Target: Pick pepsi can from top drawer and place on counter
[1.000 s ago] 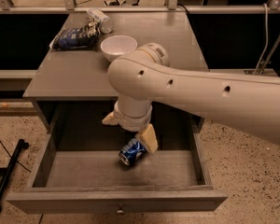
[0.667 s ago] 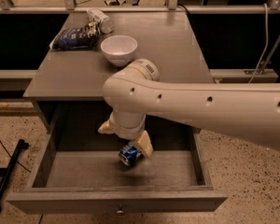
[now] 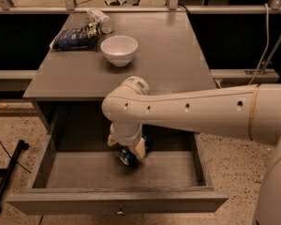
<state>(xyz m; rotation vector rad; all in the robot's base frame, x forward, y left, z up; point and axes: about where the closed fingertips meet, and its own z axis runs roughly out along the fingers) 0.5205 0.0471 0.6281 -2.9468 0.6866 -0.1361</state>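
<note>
The pepsi can (image 3: 127, 157), small and blue with a silver end, lies tilted in the middle of the open top drawer (image 3: 117, 203). My gripper (image 3: 128, 146) reaches down into the drawer from the large white arm. Its two cream fingers (image 3: 140, 149) sit on either side of the can's upper part and are still closing on it. The can's top is hidden by the gripper. The counter (image 3: 168, 64) is the grey cabinet top just behind the drawer.
A white bowl (image 3: 119, 49) stands on the counter's left half. A dark blue snack bag (image 3: 76, 36) and a lying bottle (image 3: 100, 20) are at its back left corner. A black stand foot (image 3: 7, 177) rests on the floor at left.
The arm has swung lower and left, further into the drawer. The fingers have drawn closer together around the can. The can has stayed in nearly the same spot.
</note>
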